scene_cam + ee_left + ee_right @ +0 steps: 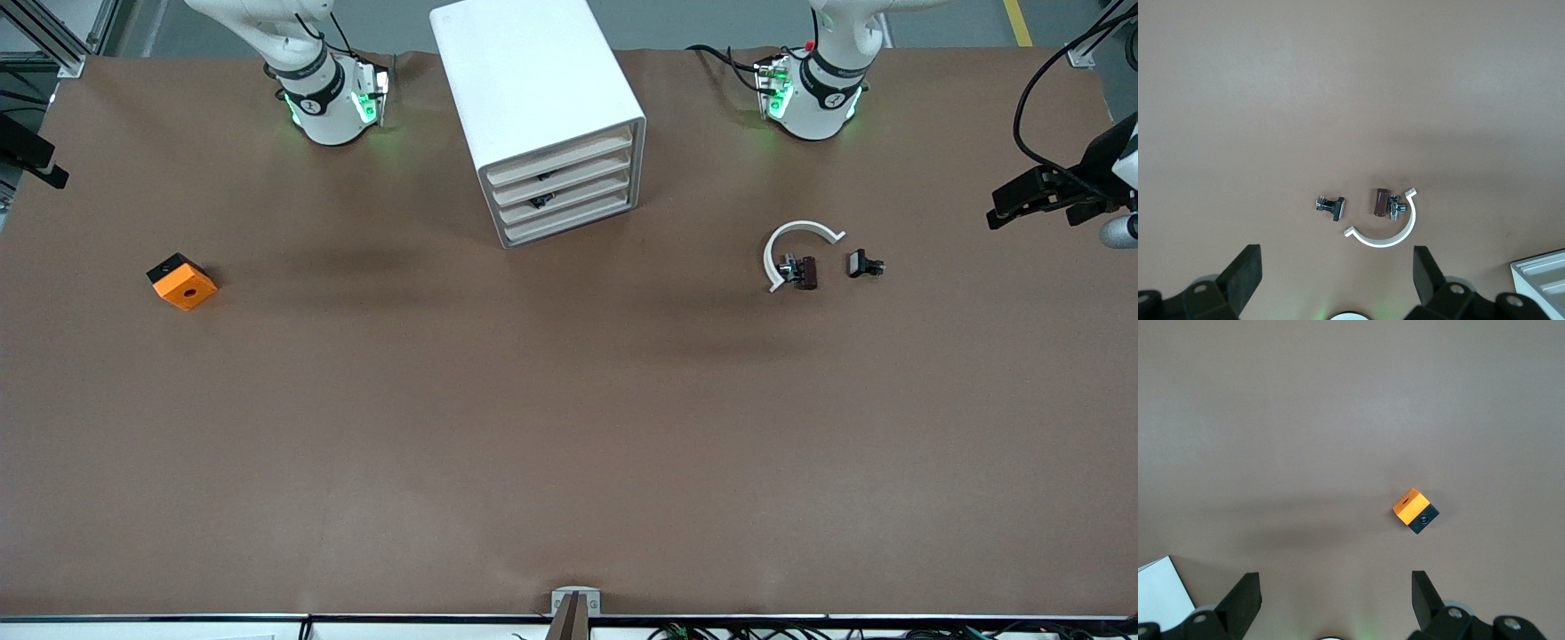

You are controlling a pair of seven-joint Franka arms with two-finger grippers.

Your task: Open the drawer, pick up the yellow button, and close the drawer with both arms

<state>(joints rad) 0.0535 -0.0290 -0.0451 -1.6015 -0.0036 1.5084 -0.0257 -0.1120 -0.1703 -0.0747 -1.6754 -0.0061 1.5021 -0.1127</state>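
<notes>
The white cabinet (533,107) stands at the middle of the table between the two arm bases, with all of its drawers (562,187) shut. Its corner shows in the left wrist view (1541,280) and the right wrist view (1161,590). The button is hidden. My left gripper (1337,267) is open and empty, high over bare table beside the white arc and clips. My right gripper (1335,587) is open and empty, high over bare table beside the orange cube. Both grippers show in the front view.
A white arc (791,240) (1388,237) and two small dark clips (805,271) (864,264) lie toward the left arm's end. An orange cube with a black side (182,282) (1415,510) lies toward the right arm's end. My black grippers hang at both table ends.
</notes>
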